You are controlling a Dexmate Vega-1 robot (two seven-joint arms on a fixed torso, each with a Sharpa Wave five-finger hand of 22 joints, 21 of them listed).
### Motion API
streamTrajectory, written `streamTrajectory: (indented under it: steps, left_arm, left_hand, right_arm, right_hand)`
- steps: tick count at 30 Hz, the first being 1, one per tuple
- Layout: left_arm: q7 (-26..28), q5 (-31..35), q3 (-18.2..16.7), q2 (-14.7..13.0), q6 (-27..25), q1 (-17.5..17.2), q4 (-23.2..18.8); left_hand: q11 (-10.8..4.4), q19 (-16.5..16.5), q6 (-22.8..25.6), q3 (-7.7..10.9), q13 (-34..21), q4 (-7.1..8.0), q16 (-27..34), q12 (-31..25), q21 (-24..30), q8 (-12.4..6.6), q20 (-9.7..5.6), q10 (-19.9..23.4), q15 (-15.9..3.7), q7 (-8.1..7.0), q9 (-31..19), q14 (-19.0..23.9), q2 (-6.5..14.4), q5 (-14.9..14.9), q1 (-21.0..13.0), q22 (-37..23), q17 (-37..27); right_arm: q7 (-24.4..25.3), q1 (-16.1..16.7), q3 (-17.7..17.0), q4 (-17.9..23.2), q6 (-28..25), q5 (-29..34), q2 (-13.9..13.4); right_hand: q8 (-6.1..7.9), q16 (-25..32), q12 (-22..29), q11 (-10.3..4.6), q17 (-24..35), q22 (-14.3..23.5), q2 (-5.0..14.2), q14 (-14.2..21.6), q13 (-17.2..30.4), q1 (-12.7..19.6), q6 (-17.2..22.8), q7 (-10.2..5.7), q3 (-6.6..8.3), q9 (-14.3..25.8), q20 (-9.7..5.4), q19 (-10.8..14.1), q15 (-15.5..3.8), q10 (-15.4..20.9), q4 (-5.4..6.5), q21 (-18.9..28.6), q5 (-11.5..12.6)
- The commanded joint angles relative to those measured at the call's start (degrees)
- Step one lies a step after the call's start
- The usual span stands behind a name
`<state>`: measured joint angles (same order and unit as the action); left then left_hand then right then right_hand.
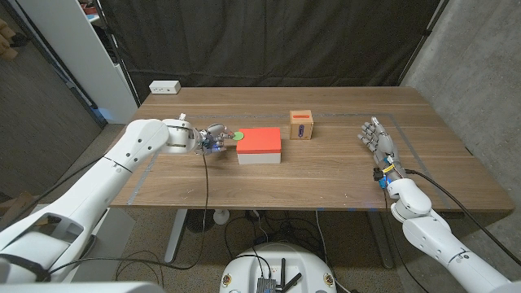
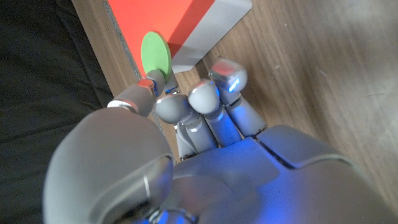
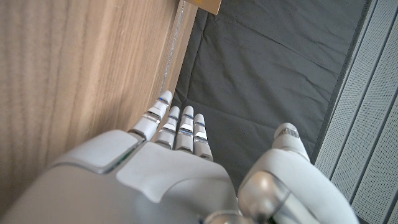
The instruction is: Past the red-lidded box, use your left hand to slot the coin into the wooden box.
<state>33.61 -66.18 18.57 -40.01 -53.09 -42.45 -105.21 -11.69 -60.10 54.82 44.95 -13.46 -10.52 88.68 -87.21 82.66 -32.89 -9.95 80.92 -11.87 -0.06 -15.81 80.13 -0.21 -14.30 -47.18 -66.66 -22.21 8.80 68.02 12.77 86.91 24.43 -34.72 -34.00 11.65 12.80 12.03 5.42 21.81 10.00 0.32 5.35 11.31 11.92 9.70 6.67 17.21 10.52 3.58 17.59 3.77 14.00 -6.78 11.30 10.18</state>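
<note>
Head view: green coin (image 1: pixel 238 136) is pinched at the fingertips of the left hand (image 1: pixel 212 138), just left of the red-lidded box (image 1: pixel 260 146), w/ the disc held about flat above the table. In the left wrist view the coin (image 2: pixel 155 54) is seen gripped between thumb and a finger, overlapping the red lid's corner (image 2: pixel 168 18). Wooden box (image 1: pixel 301 125) sits to the right and a bit farther, beyond the red-lidded box; a dark slot panel is seen on its near face. So the carry is judged to run rightward past the lid, left hand being much the nearer. Right hand (image 1: pixel 378 142) is held open, fingers apart, nothing in it, near the table's right side. Wooden table (image 1: pixel 342 175), black curtain behind, white power strip (image 1: pixel 164 86) at far left corner.
</note>
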Motion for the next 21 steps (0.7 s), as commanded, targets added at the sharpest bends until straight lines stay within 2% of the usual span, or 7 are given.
streamTrajectory:
  steps: [1, 6, 12, 21]
  left_arm:
    - [-5.7, 2.4, -0.5, -3.2, 7.3, -2.3, -0.9]
    - [-7.6, 6.7, 0.9, -4.7, 10.9, -2.5, -2.0]
    - [-10.4, 8.4, 0.8, -4.5, 15.1, -3.3, -1.0]
    - [-11.5, 12.7, 1.7, -4.7, 18.7, -3.1, -1.7]
  left_hand:
    - [-0.13, 0.4, 2.8, -0.44, 0.1, 0.00, -0.2, -0.1, 0.4, -0.42, -2.28, 0.0, -0.16, 2.55, -0.9, -0.2, 2.4, -0.5, -3.0, -0.1, -0.4]
    - [-0.25, 0.4, 2.8, -0.57, -0.4, 0.02, -0.2, -0.4, 0.6, -0.32, -2.29, 0.0, -0.16, 2.62, -0.8, -0.2, 2.5, -0.7, -3.2, 0.0, -0.7]
    - [-0.22, 0.7, 2.9, -0.59, -0.5, 0.00, -0.3, -0.4, 0.6, -0.32, -2.30, -0.2, -0.16, 2.67, -0.9, -0.4, 2.5, -0.9, -3.2, -0.1, -0.7]
    - [-0.19, 0.7, 2.8, -0.67, -0.2, 0.04, -0.2, -0.2, 0.8, -0.31, -2.29, -0.1, -0.15, 2.77, -1.1, -0.2, 2.6, -1.1, -3.3, -0.1, -1.2]
  right_arm:
    - [2.6, 0.7, 0.0, 2.6, -1.5, 1.2, -0.1]
    - [5.2, 1.9, -0.4, 4.8, -2.8, 2.5, -0.4]
    - [7.1, 3.0, -0.9, 7.4, -3.8, 3.6, -0.8]
    - [7.4, 3.7, -1.1, 7.9, -3.3, 3.3, 0.1]
  right_hand:
    - [-0.08, 0.2, 0.0, 0.12, -0.1, 0.1, 0.14, 0.4, 0.3, -0.5, 0.5, 0.01, 0.03, 0.2, 0.50, 0.3, 0.08, 0.6, -0.29, 0.0, -0.1]
    - [-0.13, 0.2, 0.0, 0.15, -0.1, 0.1, 0.17, 0.4, 0.3, -0.5, 0.4, 0.03, 0.01, 0.2, 0.48, 0.4, 0.11, 0.6, -0.32, 0.1, -0.1]
    - [-0.16, 0.3, 0.0, 0.03, -0.1, 0.1, 0.22, 0.7, 0.3, -0.5, 0.3, 0.06, 0.00, 0.3, 0.49, 0.6, 0.05, 0.7, -0.38, 0.1, -0.1]
    - [-0.14, 0.4, 0.0, 0.11, -0.1, 0.1, 0.29, 0.8, 0.3, -0.5, 0.4, 0.11, -0.02, 0.3, 0.39, 0.7, 0.08, 0.8, -0.45, 0.2, 0.0]
